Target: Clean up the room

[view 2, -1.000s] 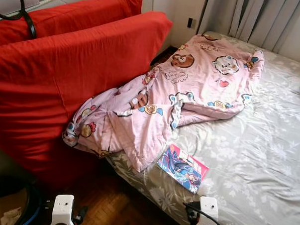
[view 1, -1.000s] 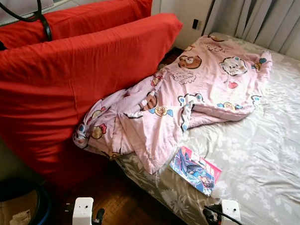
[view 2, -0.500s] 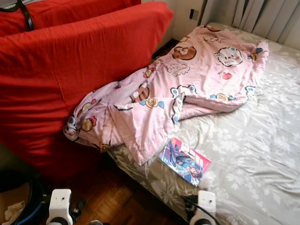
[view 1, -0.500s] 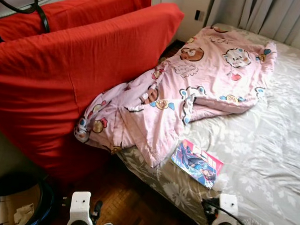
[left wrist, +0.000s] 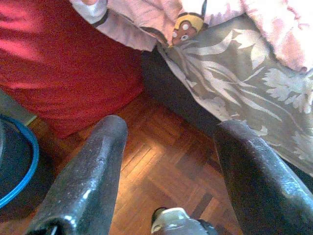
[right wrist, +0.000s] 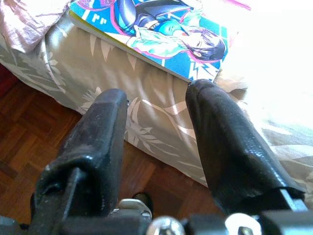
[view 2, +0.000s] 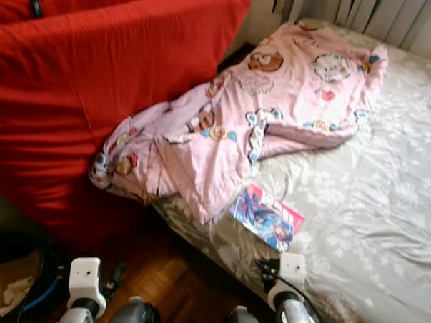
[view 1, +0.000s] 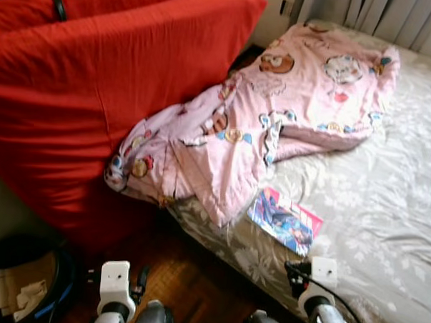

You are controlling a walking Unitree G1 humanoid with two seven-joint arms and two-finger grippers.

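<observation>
Your nearest target is the glossy comic book with the blue-and-pink illustrated cover (view 1: 284, 220), lying flat near the edge of the bed with the grey leaf-print sheet (view 1: 385, 212), just beside the loose corner of the crumpled pink cartoon-print blanket (view 1: 275, 114). That blanket spills off the bed's side and leans against the big red cushion (view 1: 96, 106) standing on the dark wooden parquet floor (left wrist: 161, 166).

Your right tool (right wrist: 156, 122) hovers low at the bed's edge, its two black fingers spread apart with nothing between them, aimed at the book's near corner. Your left tool (left wrist: 168, 161) hangs over the parquet, fingers likewise apart and empty.

You look to be in the approach, nothing picked up yet. Next, I judge you need to bring the right tool forward and up over the mattress edge, then close on the book's overhanging corner without snagging the sheet.
</observation>
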